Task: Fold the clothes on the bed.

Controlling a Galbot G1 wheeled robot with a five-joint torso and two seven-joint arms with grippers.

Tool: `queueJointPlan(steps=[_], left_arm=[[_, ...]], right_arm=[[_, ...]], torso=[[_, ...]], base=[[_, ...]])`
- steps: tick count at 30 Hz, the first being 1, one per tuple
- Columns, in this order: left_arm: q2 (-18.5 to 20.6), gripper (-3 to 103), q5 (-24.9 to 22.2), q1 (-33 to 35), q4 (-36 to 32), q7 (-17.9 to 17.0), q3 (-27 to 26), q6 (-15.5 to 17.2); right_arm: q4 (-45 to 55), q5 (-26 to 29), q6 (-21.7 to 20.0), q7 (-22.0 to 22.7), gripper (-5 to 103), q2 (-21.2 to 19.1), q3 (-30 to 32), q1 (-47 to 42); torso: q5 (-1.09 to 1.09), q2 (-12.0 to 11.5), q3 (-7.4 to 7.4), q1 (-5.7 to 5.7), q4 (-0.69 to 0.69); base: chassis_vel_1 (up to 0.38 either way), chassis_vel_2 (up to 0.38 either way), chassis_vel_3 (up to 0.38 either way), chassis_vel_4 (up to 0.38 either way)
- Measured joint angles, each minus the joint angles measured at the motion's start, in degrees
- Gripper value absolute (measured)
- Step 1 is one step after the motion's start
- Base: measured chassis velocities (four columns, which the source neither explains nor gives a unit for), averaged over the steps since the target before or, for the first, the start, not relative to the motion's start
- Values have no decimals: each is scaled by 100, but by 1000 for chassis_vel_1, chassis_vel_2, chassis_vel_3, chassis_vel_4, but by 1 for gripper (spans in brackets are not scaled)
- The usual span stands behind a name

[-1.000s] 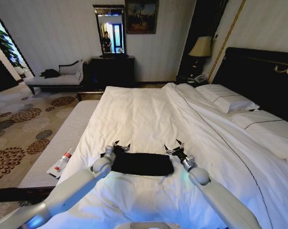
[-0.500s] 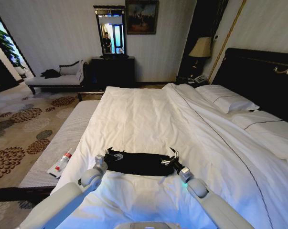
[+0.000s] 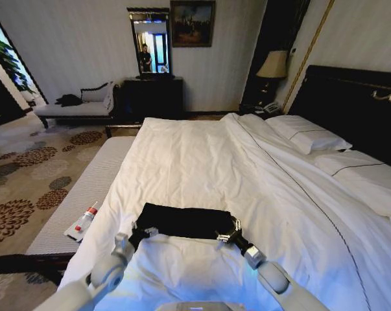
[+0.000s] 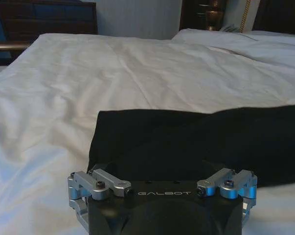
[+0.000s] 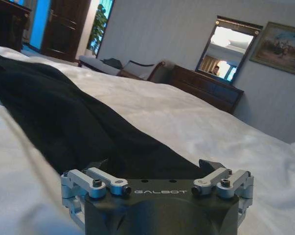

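Head view: a black shirt [image 3: 182,220] is seen folded into a wide band, lying flat on the white duvet of the bed [image 3: 201,162], near the foot end closest to the robot. The left gripper [image 3: 141,231] is placed at the shirt's near left corner, the right gripper [image 3: 226,234] at its near right corner; both are touching the fabric edge. The jaws are open, not clamped on cloth. Pillows [image 3: 312,133] are stacked at the right by a dark headboard [image 3: 357,97]. A bottle [image 3: 85,220] is lying on a grey bench [image 3: 85,188] left of the bed.

Left wrist view: the left gripper [image 4: 163,183] is set low over the duvet, with the shirt [image 4: 196,142] directly ahead and running under its front. The linkages are seen spread wide; the jaws are open.

Right wrist view: the right gripper [image 5: 156,181] is down at the shirt [image 5: 64,122] edge, the black band stretching away across the bed [image 5: 196,122]. The jaws are open, not clamped. A mirror [image 5: 224,54] and a dresser [image 5: 206,90] are seen by the far wall.
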Motion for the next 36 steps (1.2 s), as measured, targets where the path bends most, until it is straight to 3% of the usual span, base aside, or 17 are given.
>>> queueJointPlan(steps=[8,10,17,19,21,24,29,36], left_arm=[[93,100,46,206,-251,-60,-326,-86],[172,100,34,178,-394,-102,-408,-100],[206,100,55,783,-823,-173,-1393,-288],[120,100,56,1278,-973,-125,-1936,-392],[97,100,59,1393,-1001,-101,-2050,-416],[-151,100,141,2332,-1176,165,-2904,-657],[-434,100,352,2983,-1378,452,-3428,-760],[-967,100,846,3434,-1476,474,-3623,-996]], right_arm=[[312,441,-219,111,100,-44,17,282],[201,621,-312,152,100,-37,-40,549],[-557,794,-406,148,100,62,-676,1629],[-800,818,-423,143,100,151,-992,2021],[-845,819,-428,143,100,177,-1065,2093],[-1043,749,-459,141,100,336,-1463,2318],[-1223,444,-341,118,100,381,-1712,2179],[-671,161,-283,150,100,267,-1610,1583]], torso=[[-1,0,1,1,3],[-3,0,1,2,-2],[1,-1,2,3,2],[-2,-1,2,3,2],[-2,-1,2,3,2],[-1,-1,2,3,3],[0,-1,1,2,0],[-2,-1,1,2,1]], base=[[0,0,0,0],[0,0,0,0],[0,0,0,0],[0,0,0,0],[0,0,0,0],[0,0,0,0],[0,0,0,0],[0,0,0,0]])
